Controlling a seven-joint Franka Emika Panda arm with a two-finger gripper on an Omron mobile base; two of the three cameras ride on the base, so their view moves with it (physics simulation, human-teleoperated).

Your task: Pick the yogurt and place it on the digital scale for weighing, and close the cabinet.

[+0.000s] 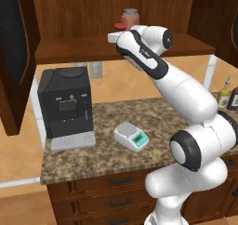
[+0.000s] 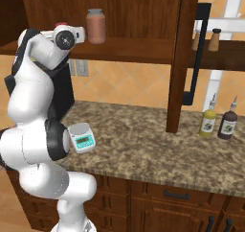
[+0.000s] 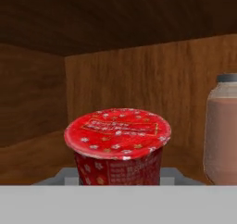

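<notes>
Claw point(image 1: 117, 36): reached into the open cabinet at shelf level; its fingertips show on both sides of the cup, just above the grey band, so they are wide apart.
Yogurt point(image 3: 117, 144): seen directly ahead of the claw and very close — a red cup with a red patterned lid, upright on the shelf.
Jar point(image 3: 222, 129): stood to the right of the yogurt in the hand view, taller, with a grey lid.
Cabinet point(image 2: 143, 20): doors are swung open; its back wall is faced by the claw.
Digital scale point(image 1: 131, 136): set on the granite counter point(image 1: 93, 152) well below the claw, teal display lit, plate apparently bare.
Coffee machine point(image 1: 65, 105): placed left of the scale — also well below the claw.
</notes>
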